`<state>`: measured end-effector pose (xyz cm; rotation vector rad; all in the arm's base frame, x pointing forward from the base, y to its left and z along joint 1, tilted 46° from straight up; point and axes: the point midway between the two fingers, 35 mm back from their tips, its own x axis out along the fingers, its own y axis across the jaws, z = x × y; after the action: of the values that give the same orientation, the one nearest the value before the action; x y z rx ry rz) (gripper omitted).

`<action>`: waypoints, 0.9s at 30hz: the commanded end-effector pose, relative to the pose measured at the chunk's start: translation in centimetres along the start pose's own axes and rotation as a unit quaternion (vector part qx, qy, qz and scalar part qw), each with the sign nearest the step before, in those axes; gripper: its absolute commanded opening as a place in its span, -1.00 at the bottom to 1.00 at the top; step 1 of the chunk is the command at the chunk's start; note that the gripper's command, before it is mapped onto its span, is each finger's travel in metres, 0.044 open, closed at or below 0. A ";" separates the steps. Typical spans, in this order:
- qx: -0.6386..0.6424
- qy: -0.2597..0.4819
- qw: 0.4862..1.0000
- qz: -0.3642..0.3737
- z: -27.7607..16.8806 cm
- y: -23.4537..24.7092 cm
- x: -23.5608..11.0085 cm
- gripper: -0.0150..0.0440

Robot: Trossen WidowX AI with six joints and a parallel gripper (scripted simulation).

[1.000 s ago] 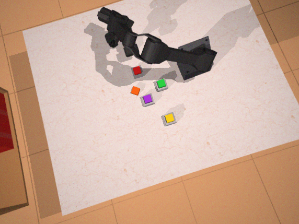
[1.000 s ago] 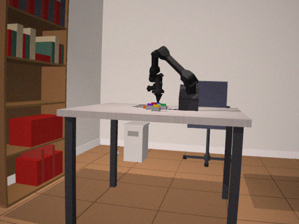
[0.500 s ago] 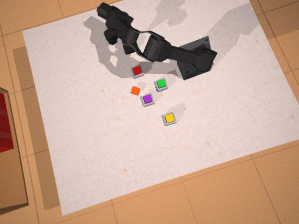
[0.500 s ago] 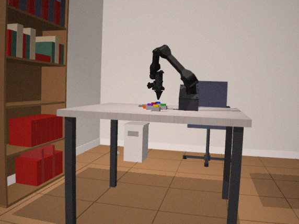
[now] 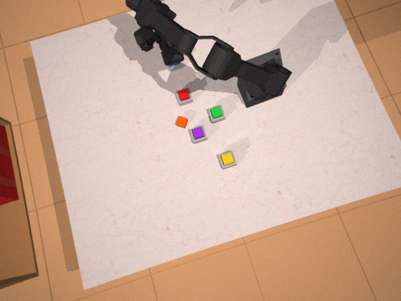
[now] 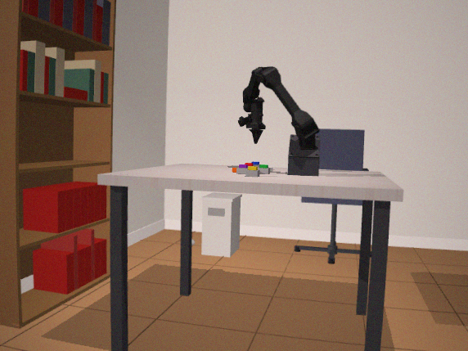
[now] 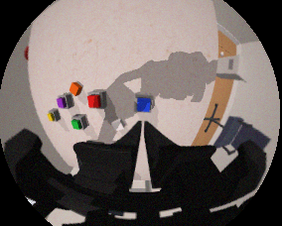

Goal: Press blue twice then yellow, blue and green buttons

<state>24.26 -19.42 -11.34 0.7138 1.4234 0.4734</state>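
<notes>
The blue button [image 5: 175, 64] [image 7: 144, 103] [image 6: 255, 164] sits on the white table [image 5: 105, 197], mostly hidden under the arm in the top view. My gripper [image 6: 256, 141] [image 7: 142, 123] is shut and empty. It points straight down and hangs well above the blue button. The yellow button [image 5: 227, 158] [image 7: 54, 116] [image 6: 252, 168] is the nearest to the table's front. The green button [image 5: 216, 112] [image 7: 76, 122] [image 6: 263, 166] lies close to the robot base [image 5: 263, 81].
A red button [image 5: 184, 95] [image 7: 94, 99] and a purple button [image 5: 198, 132] [image 7: 62, 102] lie between the others. A small orange block [image 5: 181, 121] [image 7: 75, 87] sits beside the purple button. A bookshelf [image 6: 53, 140] stands left of the table.
</notes>
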 end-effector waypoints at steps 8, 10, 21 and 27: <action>0.013 0.008 1.000 0.005 -2.0 12.3 -1.7 -0.42; 0.015 0.009 1.000 0.006 -2.9 14.6 -1.6 -0.42; 0.002 0.009 1.000 0.011 -8.5 22.6 0.0 -0.42; 0.003 0.009 1.000 0.010 -8.4 22.6 1.0 -0.42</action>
<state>18.87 -2.29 4.11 0.7290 1.4356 0.4914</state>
